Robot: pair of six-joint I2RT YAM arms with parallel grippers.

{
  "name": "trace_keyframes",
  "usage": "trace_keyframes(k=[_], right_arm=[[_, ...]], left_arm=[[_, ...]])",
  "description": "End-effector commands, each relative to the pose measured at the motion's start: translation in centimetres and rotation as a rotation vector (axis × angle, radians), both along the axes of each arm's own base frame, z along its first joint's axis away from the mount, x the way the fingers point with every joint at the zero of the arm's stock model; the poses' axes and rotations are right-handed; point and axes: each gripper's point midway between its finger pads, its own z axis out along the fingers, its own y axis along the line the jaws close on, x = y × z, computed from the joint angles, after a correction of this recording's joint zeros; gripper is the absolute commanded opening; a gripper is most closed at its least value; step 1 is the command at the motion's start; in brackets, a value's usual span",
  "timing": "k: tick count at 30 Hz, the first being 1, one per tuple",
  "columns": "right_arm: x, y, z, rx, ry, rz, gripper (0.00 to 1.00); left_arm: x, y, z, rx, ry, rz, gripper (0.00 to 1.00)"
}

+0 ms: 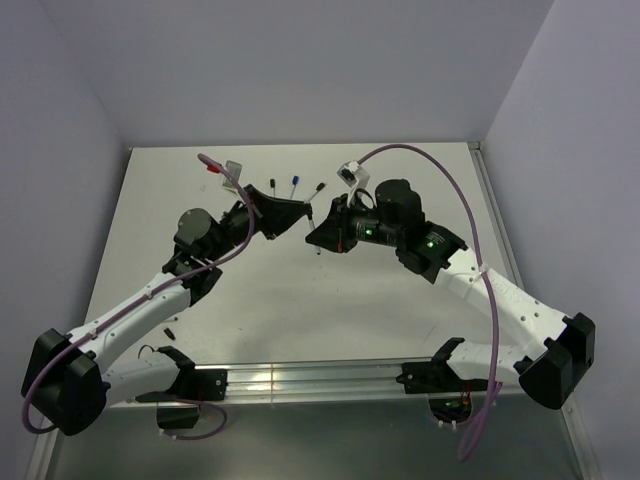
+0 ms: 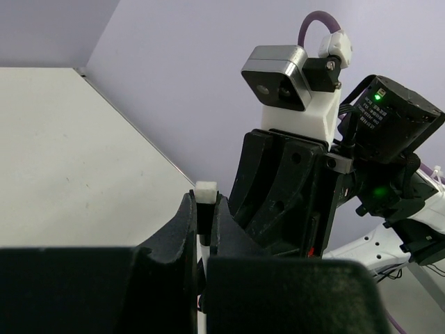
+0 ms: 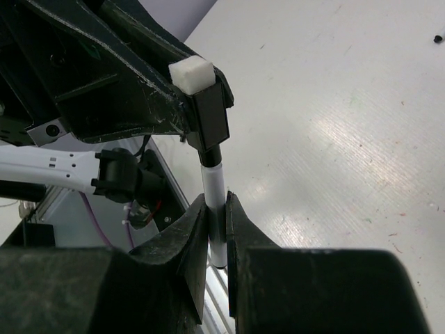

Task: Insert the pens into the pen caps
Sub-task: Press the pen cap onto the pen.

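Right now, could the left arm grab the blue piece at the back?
Probably not yet: the left gripper is shut on a black cap, meeting the pen in the right gripper.

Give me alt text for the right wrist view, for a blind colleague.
The right tool pinches a white pen, its top end meeting a black cap with a white end, gripped by the left tool above. Pale table lies behind; how far the pen is in cannot be told.
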Motion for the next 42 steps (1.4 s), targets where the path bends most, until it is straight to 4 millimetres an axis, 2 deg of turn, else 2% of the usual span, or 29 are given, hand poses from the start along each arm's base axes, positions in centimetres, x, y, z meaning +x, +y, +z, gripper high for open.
trace_keyframes(k=[1, 10, 23, 31, 38, 42], right_arm=[[5.7, -2.9, 8.3, 0.17, -0.266, -0.275, 0.0], [5.5, -3.0, 8.9, 0.205, -0.267, -0.249, 0.0], [4.6, -3.0, 9.7, 0.287, -0.264, -0.177, 0.0], [3.5, -2.8, 10.2, 0.376, -0.253, -0.081, 0.0], [2.3, -2.7, 11.1, 0.471, -0.231, 0.015, 0.0], [2.3, -2.7, 11.3, 0.487, -0.219, 0.033, 0.0]], left_arm=[[-7.0, -2.1, -5.0, 0.141, 0.089, -0.314, 0.0], [-8.0, -2.3, -6.2, 0.159, 0.105, -0.339, 0.0], [-9.0, -1.5, -7.4, 0.16, 0.131, -0.323, 0.0], [-10.3, -1.4, -6.6, 0.125, 0.108, -0.365, 0.0], [-12.3, -1.5, -5.7, 0.077, 0.081, -0.454, 0.0], [-12.9, -1.7, -5.3, 0.069, 0.071, -0.468, 0.0]])
